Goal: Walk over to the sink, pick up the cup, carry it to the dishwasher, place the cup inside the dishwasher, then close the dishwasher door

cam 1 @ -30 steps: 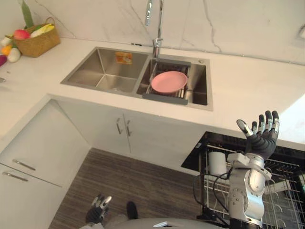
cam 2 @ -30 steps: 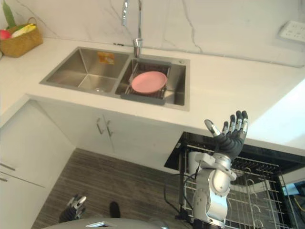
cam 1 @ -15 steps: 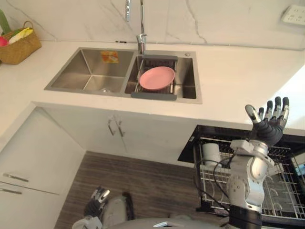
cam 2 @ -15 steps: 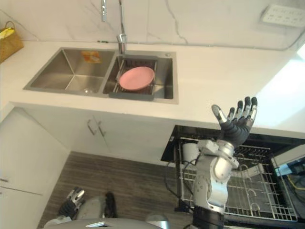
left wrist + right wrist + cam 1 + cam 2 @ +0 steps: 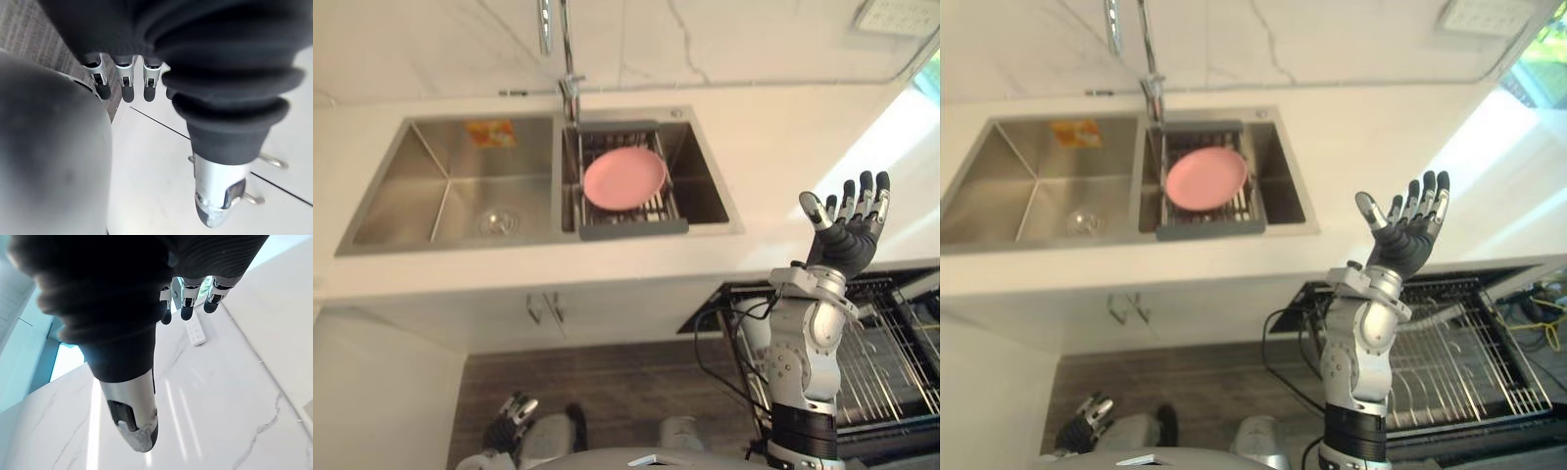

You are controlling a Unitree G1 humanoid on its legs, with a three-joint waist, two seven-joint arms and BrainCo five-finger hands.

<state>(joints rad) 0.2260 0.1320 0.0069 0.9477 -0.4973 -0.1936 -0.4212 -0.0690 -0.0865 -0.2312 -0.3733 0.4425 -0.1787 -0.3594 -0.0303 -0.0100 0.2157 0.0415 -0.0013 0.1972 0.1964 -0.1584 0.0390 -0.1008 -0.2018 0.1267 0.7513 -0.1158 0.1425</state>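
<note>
Found the left hand low and left of centre, above the wood-grain floor, with fingers loose and fairly straight, holding nothing. Looked down on a steel double sink set in the white countertop, with an orange sticker on the left basin's back wall and a drain in its bottom. Saw the faucet rising at the divider between the basins. Noted a grey drain rack across the right basin, carrying a pink plate. Below the sink, made out white cabinet doors with two small handles side by side. Further right, saw the right hand raised palm up, fingers spread wide and empty. Behind that forearm, found the dishwasher open, its wire rack exposed. Spotted a pale shape at the rack's left end, half hidden by the forearm. Possibly the cup, but could not tell. At the upper right, noted a wall outlet on the marble backsplash.
</note>
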